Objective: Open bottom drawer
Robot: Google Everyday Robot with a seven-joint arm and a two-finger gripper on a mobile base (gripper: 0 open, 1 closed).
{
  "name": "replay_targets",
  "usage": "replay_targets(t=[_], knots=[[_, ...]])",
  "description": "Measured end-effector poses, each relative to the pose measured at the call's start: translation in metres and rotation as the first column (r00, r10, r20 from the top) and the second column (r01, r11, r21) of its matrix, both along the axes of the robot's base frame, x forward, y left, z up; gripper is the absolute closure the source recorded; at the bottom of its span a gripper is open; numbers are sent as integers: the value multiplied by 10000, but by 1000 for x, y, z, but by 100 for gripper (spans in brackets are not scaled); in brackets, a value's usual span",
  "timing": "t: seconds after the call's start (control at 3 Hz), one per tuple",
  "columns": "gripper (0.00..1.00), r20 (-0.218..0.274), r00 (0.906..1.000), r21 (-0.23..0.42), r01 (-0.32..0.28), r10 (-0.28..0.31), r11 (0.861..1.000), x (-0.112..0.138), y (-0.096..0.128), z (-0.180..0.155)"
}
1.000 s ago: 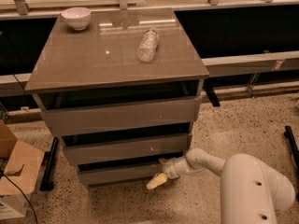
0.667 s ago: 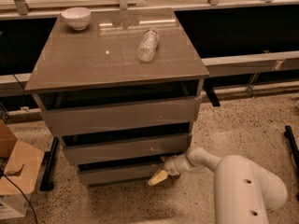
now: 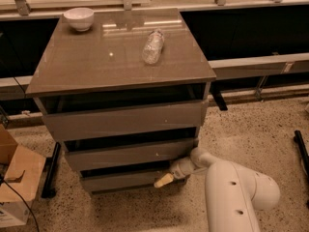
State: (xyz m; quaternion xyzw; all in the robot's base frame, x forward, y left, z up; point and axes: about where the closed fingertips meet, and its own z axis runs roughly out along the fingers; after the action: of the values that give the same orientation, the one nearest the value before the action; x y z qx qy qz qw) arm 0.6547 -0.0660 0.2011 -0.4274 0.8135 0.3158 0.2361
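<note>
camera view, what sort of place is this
Probably an office or lab test area: speckled terrazzo floor, brown cardboard box, glossy taupe three-drawer cabinet. The gripper sits at the bottom drawer, right end.

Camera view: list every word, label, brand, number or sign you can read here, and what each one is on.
None can be read.
Plastic bottle lying on the cabinet top: no print legible.
Cardboard box on the floor at left: no marking legible.
Bottom drawer front: plain.
Gripper, at the right end of the bottom drawer front: no marking visible.
</note>
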Motion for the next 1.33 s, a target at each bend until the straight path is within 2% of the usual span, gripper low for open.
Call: replay_targets(t=[0.33,0.67,1.0,1.33], knots=[[45,-94,10000,-62,-10,9,10000,-4,1,0],[68,-492,9988,-326,-59,43,9995,-19,6,-4],[65,-493,9988,-326,-60,44,9995,-19,5,-4],[42,-493,9988,-326,-60,44,9995,-19,5,-4]])
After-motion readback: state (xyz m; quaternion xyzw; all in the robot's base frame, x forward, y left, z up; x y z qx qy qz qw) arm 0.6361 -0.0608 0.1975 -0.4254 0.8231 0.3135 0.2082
